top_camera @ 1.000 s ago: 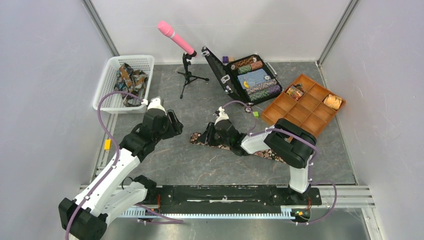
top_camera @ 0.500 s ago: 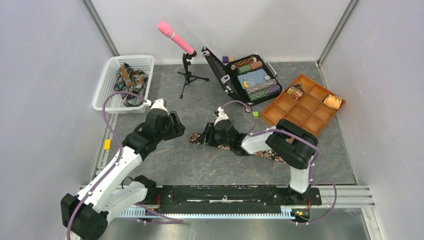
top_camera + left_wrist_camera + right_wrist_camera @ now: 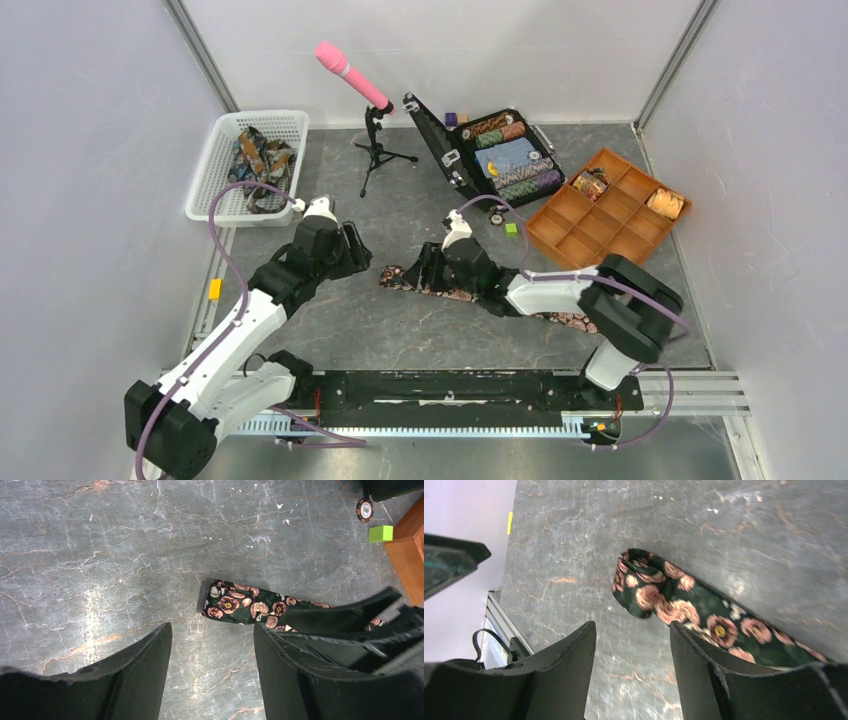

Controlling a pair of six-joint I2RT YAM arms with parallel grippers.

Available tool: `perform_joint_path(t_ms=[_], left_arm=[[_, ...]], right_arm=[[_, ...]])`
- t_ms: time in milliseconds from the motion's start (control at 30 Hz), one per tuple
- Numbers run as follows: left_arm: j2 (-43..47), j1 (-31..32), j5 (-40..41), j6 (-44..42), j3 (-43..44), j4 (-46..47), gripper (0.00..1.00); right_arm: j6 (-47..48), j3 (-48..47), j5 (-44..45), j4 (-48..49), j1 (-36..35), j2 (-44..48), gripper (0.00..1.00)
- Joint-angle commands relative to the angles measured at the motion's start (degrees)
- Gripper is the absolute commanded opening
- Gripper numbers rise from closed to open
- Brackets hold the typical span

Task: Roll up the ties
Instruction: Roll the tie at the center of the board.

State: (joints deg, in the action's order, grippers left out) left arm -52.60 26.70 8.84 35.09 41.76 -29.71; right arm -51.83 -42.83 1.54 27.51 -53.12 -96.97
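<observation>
Tie (image 3: 240, 607) lies ahead of left gripper (image 3: 211, 630) and right gripper (image 3: 631, 626), both low, gaping empty.

I can see the tie (image 3: 240, 607) is soft cloth, matt, with a flower print; the table top (image 3: 100, 555) looks like grey stone, smooth with a dull shine. The fingers (image 3: 135, 680) of the left gripper (image 3: 212, 630) look like black matt plastic, a bit rough at the edges; the basket (image 3: 212, 165) is white plastic mesh; the tray (image 3: 600, 225) looks like smooth orange wood.
</observation>
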Motion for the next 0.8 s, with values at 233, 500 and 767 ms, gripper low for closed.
perform_joint_path(t_ms=[233,500,767], left_arm=[[-2.33,-0.32,-1.14,-1.02,-0.13,3.55,0.67],[-2.85,-0.38,-0.93,-1.34,0.52,3.52,0.67],[-3.37,-0.37,-1.52,-0.97,0.44,3.79,0.67]], right_arm=[[8.77,9.85,14.66,-25.65,5.38,23.77,0.62],[15.27,12.44,18.33,-42.44,12.1,31.87,0.57],[16.11,12.86,16.42,-43.59,13.63,29.32,0.48]])
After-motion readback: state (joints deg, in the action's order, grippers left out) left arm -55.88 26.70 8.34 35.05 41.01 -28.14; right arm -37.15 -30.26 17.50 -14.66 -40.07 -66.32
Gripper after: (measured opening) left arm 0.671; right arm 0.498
